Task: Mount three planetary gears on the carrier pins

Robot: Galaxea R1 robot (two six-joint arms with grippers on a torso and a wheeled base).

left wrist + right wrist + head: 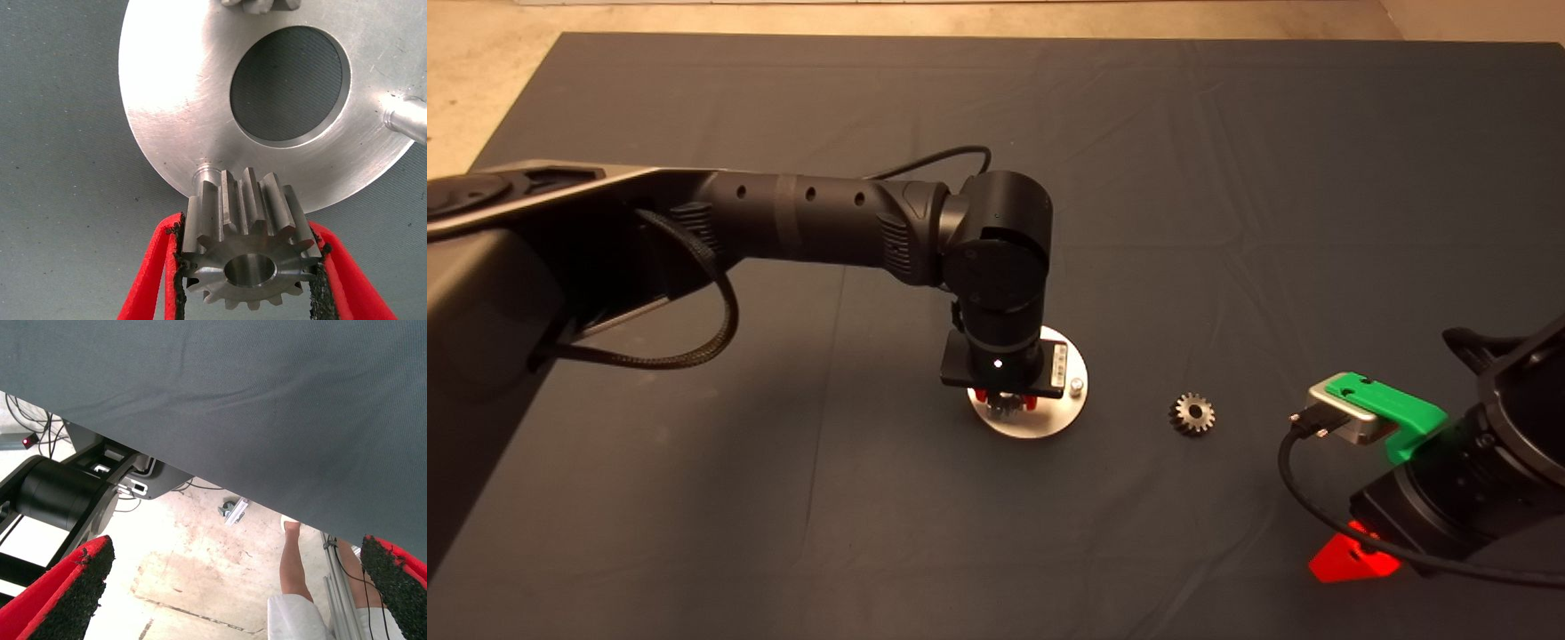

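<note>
A shiny round disc (1049, 425) with a central hole lies mid-mat; the carrier pins stand on it. My left gripper (1006, 402) hangs right over it, shut on a planetary gear (247, 240) held between the red fingers (150, 267). The held gear sits just above one short pin (203, 175) at the disc's (173, 100) rim. A bare pin (408, 122) stands at another side (1077, 386). A second gear (260, 5) shows partly at the disc's far rim. Another loose gear (1192, 413) lies on the mat to the right. My right gripper (1352, 558) waits open at the lower right edge.
The dark mat (1227, 178) covers the table, with bare floor beyond its far and left edges. The right wrist view shows the mat's edge (267, 420), the floor, the robot's base and a person's leg (293, 560) beyond it.
</note>
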